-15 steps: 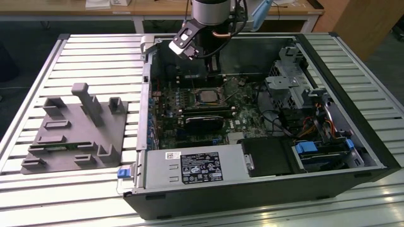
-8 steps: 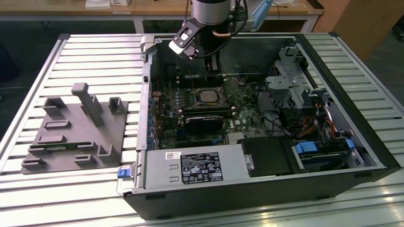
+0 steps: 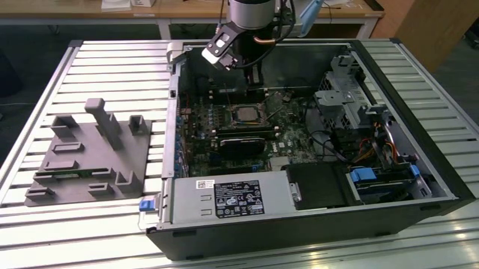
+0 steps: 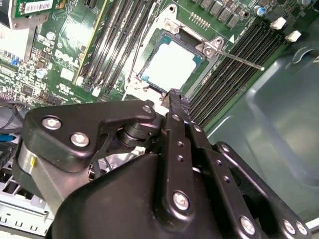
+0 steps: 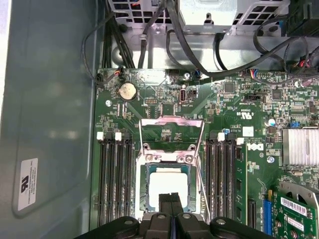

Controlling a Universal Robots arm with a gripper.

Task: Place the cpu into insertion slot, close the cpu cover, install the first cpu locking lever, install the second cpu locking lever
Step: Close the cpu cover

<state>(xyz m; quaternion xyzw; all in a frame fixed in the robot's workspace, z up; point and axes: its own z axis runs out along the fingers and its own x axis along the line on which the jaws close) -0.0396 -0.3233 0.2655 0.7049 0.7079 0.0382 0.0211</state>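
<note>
The cpu [image 5: 168,180] lies pale and flat in the insertion slot [image 5: 141,199], on the green board inside the open case; it also shows in the second wrist view [image 4: 172,64] and the exterior view [image 3: 245,114]. The cpu cover [image 5: 172,121] looks swung up off the chip, standing on its hinge edge. A thin locking lever [image 4: 239,59] sticks out sideways from one socket corner. My gripper [image 5: 171,198] hangs just above the cpu's near edge, its black fingers [image 4: 174,97] pressed together with nothing between them. In the exterior view the gripper [image 3: 253,77] reaches down into the case.
Long black memory slots [image 5: 114,174] flank the socket on both sides. A green add-in card [image 3: 241,144] stands past the slots on one side, and a finned heat sink [image 5: 300,147] is close by. Cables [image 5: 199,45] run along the drive cage [image 3: 344,101]. A grey fixture [image 3: 90,151] stands on the table beside the case.
</note>
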